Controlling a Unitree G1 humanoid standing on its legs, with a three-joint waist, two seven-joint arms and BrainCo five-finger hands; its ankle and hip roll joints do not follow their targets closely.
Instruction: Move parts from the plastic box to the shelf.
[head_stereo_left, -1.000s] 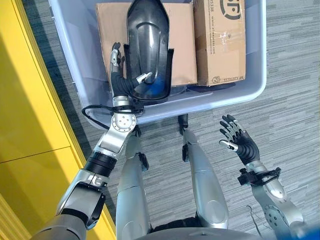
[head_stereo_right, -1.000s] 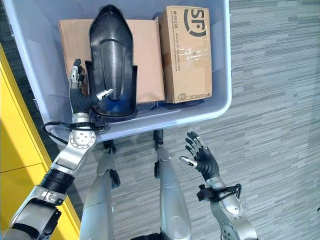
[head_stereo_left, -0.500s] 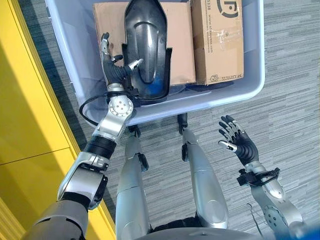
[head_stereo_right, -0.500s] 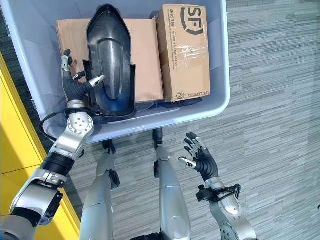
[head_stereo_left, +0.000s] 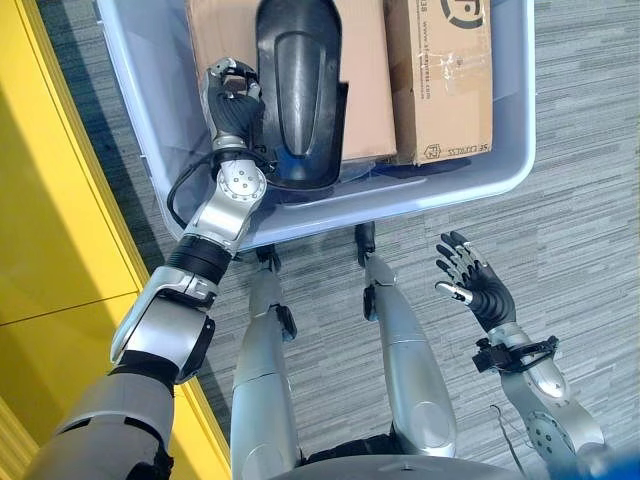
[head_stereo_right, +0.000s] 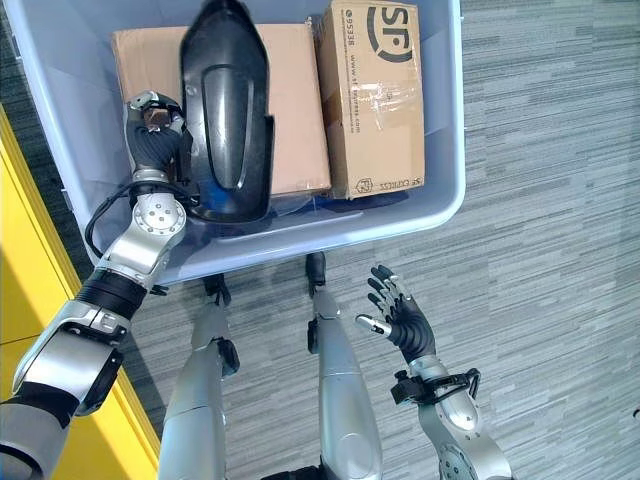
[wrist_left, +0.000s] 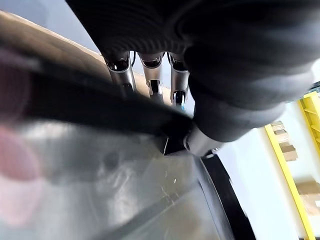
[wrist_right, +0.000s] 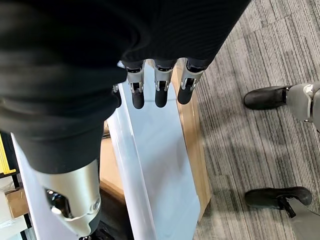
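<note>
L eye: left hand (head_stereo_left: 234, 95) sits in the box (head_stereo_left: 505, 190), fingers curled round the left edge of the black part (head_stereo_left: 298, 90). Part lies on the wide carton (head_stereo_left: 365, 80), 2nd carton (head_stereo_left: 440, 75) to its right, both inside box. Right hand (head_stereo_left: 478, 285) hangs over the floor (head_stereo_left: 580, 200), fingers spread, holding nothing. Yellow shelf (head_stereo_left: 60, 250) runs along robot's left, close beside box.

R eye: same layout. Left hand (head_stereo_right: 155, 125) clamped on part (head_stereo_right: 225, 110) rim, thumb hidden behind it. Right hand (head_stereo_right: 400, 320) open, well apart from box.

L wrist: fingers (wrist_left: 152, 82) wrap over the dark edge of part (wrist_left: 100, 115), thumb pressing from the other side, so pinch grip. Carton shows past the fingers.

R wrist: fingers (wrist_right: 157, 90) straight, nothing in them; box wall (wrist_right: 150, 165) beyond.

Step, my read: pick phase, grip looks set, part not lifted yet. Next: lift clear of box wall, swing left to shelf. 1-hand edge grip on a long part, so it may rotate or slip; keep lift slow, maybe bring R hand in for support.
</note>
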